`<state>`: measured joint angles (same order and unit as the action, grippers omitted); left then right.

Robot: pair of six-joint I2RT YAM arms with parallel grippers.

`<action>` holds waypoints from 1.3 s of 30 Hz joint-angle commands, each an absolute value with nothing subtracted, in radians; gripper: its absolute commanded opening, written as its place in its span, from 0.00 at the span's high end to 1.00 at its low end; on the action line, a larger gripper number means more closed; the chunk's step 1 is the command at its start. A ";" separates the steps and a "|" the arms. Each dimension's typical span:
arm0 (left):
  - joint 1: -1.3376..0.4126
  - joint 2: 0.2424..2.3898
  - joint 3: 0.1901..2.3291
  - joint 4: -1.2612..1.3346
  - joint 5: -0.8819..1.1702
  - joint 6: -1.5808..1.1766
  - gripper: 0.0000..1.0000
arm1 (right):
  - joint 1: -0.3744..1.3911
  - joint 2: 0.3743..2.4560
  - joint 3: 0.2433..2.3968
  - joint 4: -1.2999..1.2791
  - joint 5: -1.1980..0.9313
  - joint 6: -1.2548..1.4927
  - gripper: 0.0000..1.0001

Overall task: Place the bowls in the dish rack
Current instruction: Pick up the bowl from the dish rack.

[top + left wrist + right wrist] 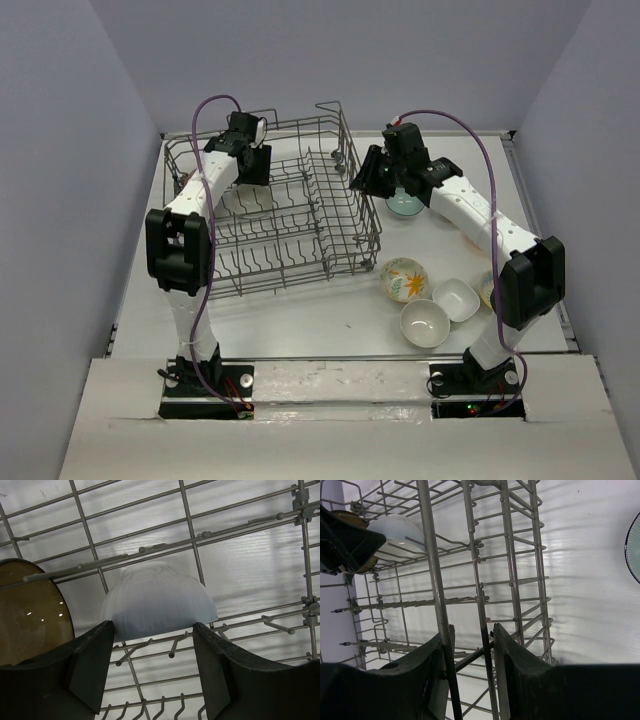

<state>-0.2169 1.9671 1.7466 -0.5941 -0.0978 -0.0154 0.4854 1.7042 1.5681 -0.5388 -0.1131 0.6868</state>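
left fingers [90, 665] spread, released, white bowl [160, 600] beyond; right fingers [520, 680] clenched on dish rack [432, 580] wall.

The white tabletop [300, 315] has the dish rack [280, 285] on its left half. Toward the near right corner sit a floral bowl [404, 279], a white bowl [424, 322] and a squarish bowl [456, 298], with a teal bowl [404, 206] farther back.

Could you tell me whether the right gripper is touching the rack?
Touching. The right wrist view shows the right gripper closed on two upright wires of the rack wall.
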 commanded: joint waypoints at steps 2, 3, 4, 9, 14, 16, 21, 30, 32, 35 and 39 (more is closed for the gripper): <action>-0.224 1.950 1.732 -0.630 -0.080 -0.006 0.27 | 0.491 1.698 1.582 -0.534 -0.141 0.727 0.88; -0.224 1.953 1.732 -0.632 -0.080 -0.006 0.27 | 0.491 1.698 1.582 -0.534 -0.143 0.727 0.88; -0.225 1.959 1.730 -0.635 -0.090 -0.006 0.27 | 0.491 1.698 1.580 -0.534 -0.141 0.727 0.88; -0.227 1.962 1.723 -0.638 -0.141 -0.006 0.24 | 0.491 1.697 1.578 -0.535 -0.138 0.724 0.88; -0.230 1.936 1.713 -0.637 -0.155 -0.006 0.23 | 0.491 1.704 1.582 -0.535 -0.138 0.726 0.88; -0.229 1.927 1.709 -0.634 -0.166 0.023 0.22 | 0.491 1.704 1.582 -0.535 -0.138 0.726 0.88; -0.230 1.939 1.710 -0.637 -0.179 0.026 0.22 | 0.491 1.703 1.577 -0.537 -0.133 0.724 0.88; -0.230 1.983 1.740 -0.643 -0.207 0.021 0.24 | 0.491 1.704 1.578 -0.538 -0.132 0.724 0.88; -0.229 2.000 1.750 -0.643 -0.204 0.020 0.26 | 0.491 1.706 1.577 -0.538 -0.130 0.721 0.88; -0.229 2.029 1.776 -0.647 -0.213 0.015 0.27 | 0.491 1.703 1.574 -0.538 -0.123 0.719 0.88; -0.227 2.065 1.836 -0.673 -0.256 0.006 0.26 | 0.491 1.698 1.572 -0.538 -0.110 0.715 0.88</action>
<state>-0.2276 2.0586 1.7584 -0.6392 -0.2127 0.0105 0.4858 1.7042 1.5681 -0.5392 -0.1062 0.6842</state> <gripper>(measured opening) 0.734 0.402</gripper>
